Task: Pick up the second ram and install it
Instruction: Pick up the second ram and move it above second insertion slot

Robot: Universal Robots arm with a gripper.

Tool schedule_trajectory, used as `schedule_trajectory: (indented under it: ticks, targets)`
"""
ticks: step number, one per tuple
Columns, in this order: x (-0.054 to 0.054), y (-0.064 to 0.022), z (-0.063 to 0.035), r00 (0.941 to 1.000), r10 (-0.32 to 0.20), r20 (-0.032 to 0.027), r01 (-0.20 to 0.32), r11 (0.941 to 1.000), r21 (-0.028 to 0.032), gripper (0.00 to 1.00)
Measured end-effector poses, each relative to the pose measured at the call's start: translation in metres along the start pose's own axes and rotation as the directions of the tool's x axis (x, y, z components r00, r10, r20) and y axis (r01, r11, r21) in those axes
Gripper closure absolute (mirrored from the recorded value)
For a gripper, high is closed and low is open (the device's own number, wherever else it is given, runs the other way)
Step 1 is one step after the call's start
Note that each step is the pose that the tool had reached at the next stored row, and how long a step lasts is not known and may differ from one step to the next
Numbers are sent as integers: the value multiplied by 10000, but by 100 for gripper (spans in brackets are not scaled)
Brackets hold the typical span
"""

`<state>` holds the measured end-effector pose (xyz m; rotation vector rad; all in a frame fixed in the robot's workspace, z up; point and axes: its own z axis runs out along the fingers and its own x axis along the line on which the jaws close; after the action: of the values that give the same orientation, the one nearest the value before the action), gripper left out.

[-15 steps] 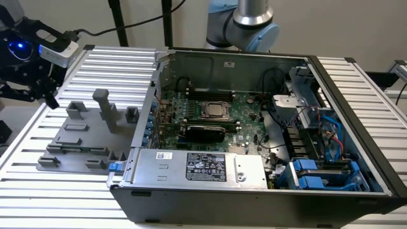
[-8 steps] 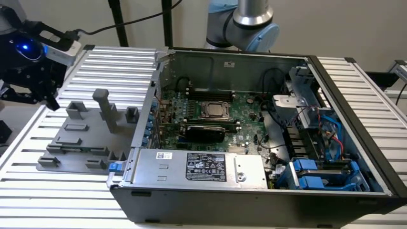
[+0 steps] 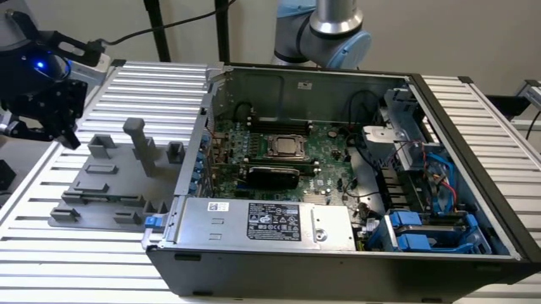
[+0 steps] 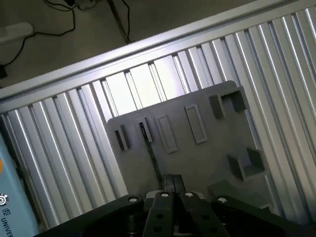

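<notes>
Exterior, gripper (image 3: 50, 130): fingers together, nothing held, hanging above the far-left edge of the holder tray (image 3: 93, 212), not touching it.
Exterior, case (image 3: 338, 266): open, on the right of the tray, motherboard (image 3: 325, 183) exposed.
Wrist, second ram (image 4: 150, 153): thin dark strip standing on edge in the tray's slots, running toward the fingertips (image 4: 163, 200).
Wrist, gripper: shut, empty.
Tip: part the fingers first, straddle the stick's thin edge mid-length, and come down square to it.
</notes>
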<state>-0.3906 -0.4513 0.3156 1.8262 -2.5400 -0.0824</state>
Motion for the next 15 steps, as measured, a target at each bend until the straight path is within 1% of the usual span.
schedule_trajectory:
  ticks: [2,4,7,10,15]
  targets:
    - [0,-1,13,9994,-360,-18,360,9994,-8,89]
    - [1,-2,27,9974,-719,-35,719,9974,-16,89]
    - [1,-3,48,9920,-1260,-61,1260,9920,-30,89]
    - [2,-4,72,9835,-1809,-87,1808,9835,-44,89]
    - [3,-7,116,9648,-2625,-130,2624,9649,-54,89]
